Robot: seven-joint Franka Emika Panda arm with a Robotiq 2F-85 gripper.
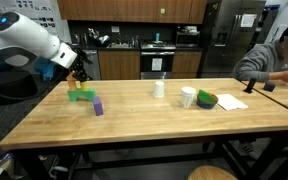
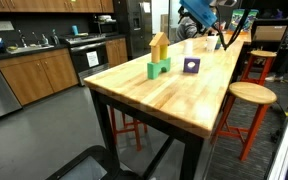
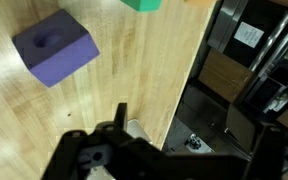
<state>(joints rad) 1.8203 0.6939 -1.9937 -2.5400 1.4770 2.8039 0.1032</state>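
Note:
My gripper (image 3: 189,140) stands open and holds nothing. In the wrist view it hangs over the edge of the wooden table (image 3: 134,70), with a purple block (image 3: 54,47) on the wood nearby and a corner of a green block (image 3: 141,4) at the top edge. In an exterior view the gripper (image 1: 80,73) hovers high over the table, off to the side of the green block (image 1: 81,96), which carries a yellowish block (image 1: 76,86). The purple block (image 1: 98,105) lies a little to the side. The same green block (image 2: 159,69), yellow block (image 2: 159,45) and purple block (image 2: 191,65) also show from the table's end.
Along the table stand a white cup (image 1: 159,88), a white mug (image 1: 188,97), a green bowl (image 1: 206,100) and a sheet of paper (image 1: 231,101). A seated person (image 1: 274,60) leans on the far end. Stools (image 2: 246,95) stand beside the table.

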